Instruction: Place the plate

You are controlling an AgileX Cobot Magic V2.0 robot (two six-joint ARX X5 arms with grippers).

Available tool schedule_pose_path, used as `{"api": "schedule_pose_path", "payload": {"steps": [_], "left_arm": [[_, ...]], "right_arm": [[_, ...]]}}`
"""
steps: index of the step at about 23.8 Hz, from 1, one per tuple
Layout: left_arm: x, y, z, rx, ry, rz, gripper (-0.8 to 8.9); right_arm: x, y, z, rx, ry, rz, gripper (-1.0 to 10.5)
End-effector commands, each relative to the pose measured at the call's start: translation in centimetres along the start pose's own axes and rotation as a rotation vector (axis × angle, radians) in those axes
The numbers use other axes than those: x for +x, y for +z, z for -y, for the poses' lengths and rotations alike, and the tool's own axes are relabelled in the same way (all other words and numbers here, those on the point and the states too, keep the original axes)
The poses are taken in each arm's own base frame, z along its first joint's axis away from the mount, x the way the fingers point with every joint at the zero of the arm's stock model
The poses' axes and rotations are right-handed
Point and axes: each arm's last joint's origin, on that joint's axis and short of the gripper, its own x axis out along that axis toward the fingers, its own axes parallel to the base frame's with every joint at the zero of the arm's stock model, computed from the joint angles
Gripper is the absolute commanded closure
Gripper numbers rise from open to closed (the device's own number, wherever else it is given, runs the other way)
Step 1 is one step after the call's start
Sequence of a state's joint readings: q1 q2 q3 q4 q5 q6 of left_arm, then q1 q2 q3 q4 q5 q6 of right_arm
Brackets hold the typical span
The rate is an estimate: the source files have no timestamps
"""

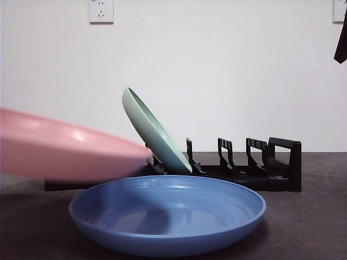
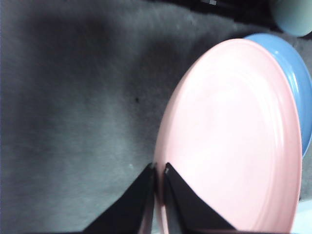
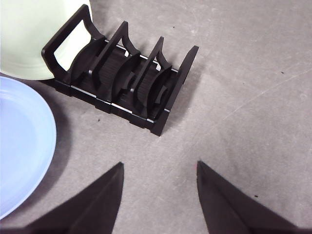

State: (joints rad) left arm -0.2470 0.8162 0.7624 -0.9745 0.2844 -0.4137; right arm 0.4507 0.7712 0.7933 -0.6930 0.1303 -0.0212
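Observation:
My left gripper (image 2: 159,168) is shut on the rim of a pink plate (image 2: 234,141). In the front view the pink plate (image 1: 65,151) hangs blurred at the left, above the table and over the left rim of a blue plate (image 1: 168,214) that lies flat in front. A pale green plate (image 1: 154,132) leans in a middle slot of a black dish rack (image 1: 255,165) behind it. My right gripper (image 3: 160,168) is open and empty above the table beside the rack (image 3: 124,83); it shows only as a black tip (image 1: 341,43) at the top right.
The dark grey table (image 3: 243,73) stretches around the rack. The rack's slots to the right of the green plate hold nothing. A white wall with an outlet (image 1: 101,11) stands behind the table.

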Motion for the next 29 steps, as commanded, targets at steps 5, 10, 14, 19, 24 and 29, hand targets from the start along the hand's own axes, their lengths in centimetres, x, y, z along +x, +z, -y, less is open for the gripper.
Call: {"api": "schedule_pose_path", "payload": {"steps": [5, 10, 14, 19, 24, 29], "left_arm": [[3.0, -0.4, 1.3, -0.079, -0.109, 0.016, 7.99], [5.1, 0.0, 2.7, -0.063, -0.137, -0.017, 7.99], [7.1, 0.3, 3.6, -0.059, -0.129, -0.046, 7.99], [9.3, 0.7, 4.3, -0.049, -0.099, -0.053, 7.99], [12.0, 1.3, 4.9, -0.066, -0.104, -0.042, 7.99], [13.6, 1.2, 5.1, -0.06, -0.091, -0.073, 7.98]], "right_arm": [[0.0, 0.2, -0.1, 0.004, 0.002, 0.005, 7.1], [0.0, 0.2, -0.1, 0.004, 0.002, 0.005, 7.1], [0.0, 0.2, -0.1, 0.004, 0.002, 0.004, 7.1], [0.0, 0.2, -0.1, 0.004, 0.002, 0.004, 7.1], [0.0, 0.2, -0.1, 0.004, 0.002, 0.004, 7.1], [0.0, 0.2, -0.1, 0.004, 0.002, 0.003, 7.1]]}}
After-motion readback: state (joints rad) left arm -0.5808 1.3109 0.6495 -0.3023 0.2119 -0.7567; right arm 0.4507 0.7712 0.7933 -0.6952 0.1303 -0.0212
